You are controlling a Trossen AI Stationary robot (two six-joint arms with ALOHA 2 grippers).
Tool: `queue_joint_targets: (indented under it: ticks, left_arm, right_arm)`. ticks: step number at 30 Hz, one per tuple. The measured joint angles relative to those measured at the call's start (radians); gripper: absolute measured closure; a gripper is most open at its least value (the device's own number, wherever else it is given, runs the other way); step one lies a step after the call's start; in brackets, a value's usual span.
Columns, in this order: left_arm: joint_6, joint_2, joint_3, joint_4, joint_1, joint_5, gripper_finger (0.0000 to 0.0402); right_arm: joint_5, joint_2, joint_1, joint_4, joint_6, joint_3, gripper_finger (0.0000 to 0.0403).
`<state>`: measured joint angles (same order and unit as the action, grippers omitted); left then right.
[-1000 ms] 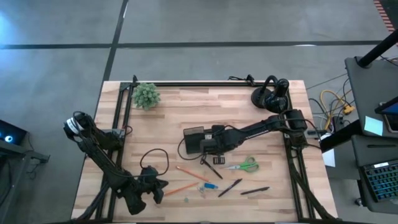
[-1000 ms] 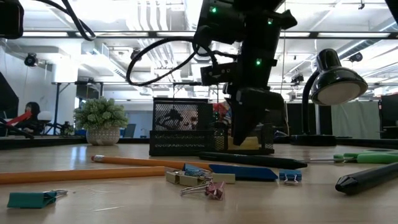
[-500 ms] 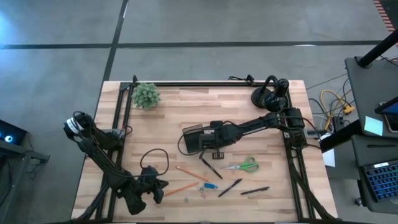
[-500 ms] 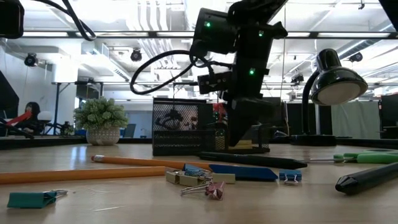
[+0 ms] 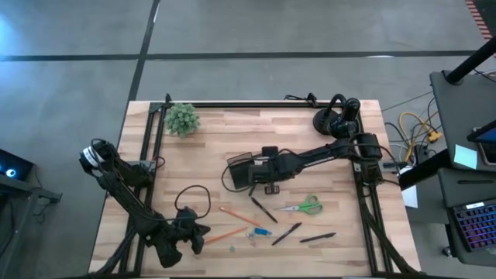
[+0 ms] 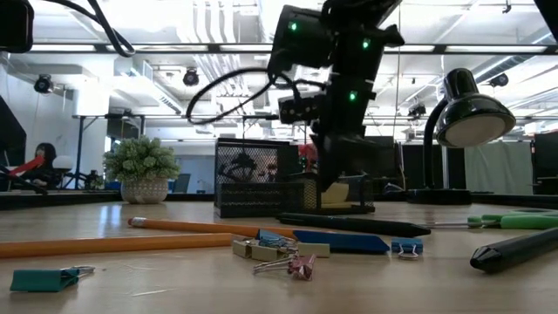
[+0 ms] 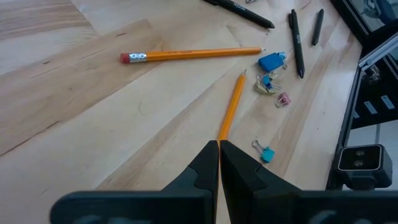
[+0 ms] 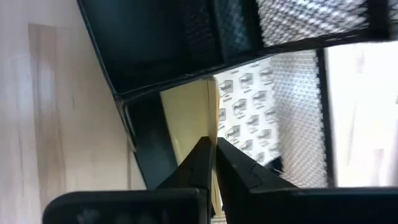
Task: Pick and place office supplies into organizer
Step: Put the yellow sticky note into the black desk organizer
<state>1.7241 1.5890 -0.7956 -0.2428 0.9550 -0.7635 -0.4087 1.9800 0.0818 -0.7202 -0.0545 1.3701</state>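
Pinching the light, floppy sticky-note pad (image 8: 186,118) by its edge at frame centre, your right gripper (image 8: 211,155) stands closed on it over the organizer (image 5: 240,172), so keep hold near the stiffer bound edge.

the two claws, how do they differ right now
The right claw hangs over the black mesh organizer at mid-table, its tips at the yellow sticky pad inside. The left claw waits at the table's near-left edge, above bare wood beside an orange pencil. Both are shut.

potted plant (image 5: 183,118), desk lamp (image 6: 471,113), laptop (image 5: 474,222), wooden table (image 5: 209,147)
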Motion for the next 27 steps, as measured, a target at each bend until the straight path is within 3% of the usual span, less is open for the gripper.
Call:
queue_joint_targets:
  ticks: [7,16,21,25,27]
  left_arm:
    - [0.0,0.0,0.0,0.0,0.0,0.0,0.0402]
    - [-0.002,0.0,0.0,-0.001,-0.002,0.0,0.0402]
    - [-0.003,0.0,-0.001,0.0,-0.002,0.0,0.0402]
    - [-0.002,0.0,-0.003,0.005,-0.002,0.0,0.0402]
    - [-0.003,-0.001,-0.003,0.003,-0.002,-0.001,0.0402]
  right_arm:
    - [-0.091,-0.1,-0.001,-0.044,0.039,0.026,0.0394]
    - [-0.183,-0.216,0.031,-0.313,0.196,0.096,0.0395]
    - [-0.187,-0.304,0.058,-0.409,0.502,0.126,0.0395]
    - [-0.16,-0.426,0.09,-0.288,0.752,0.117,0.0395]
    - [-0.08,-0.475,0.108,-0.173,0.813,0.1,0.0395]
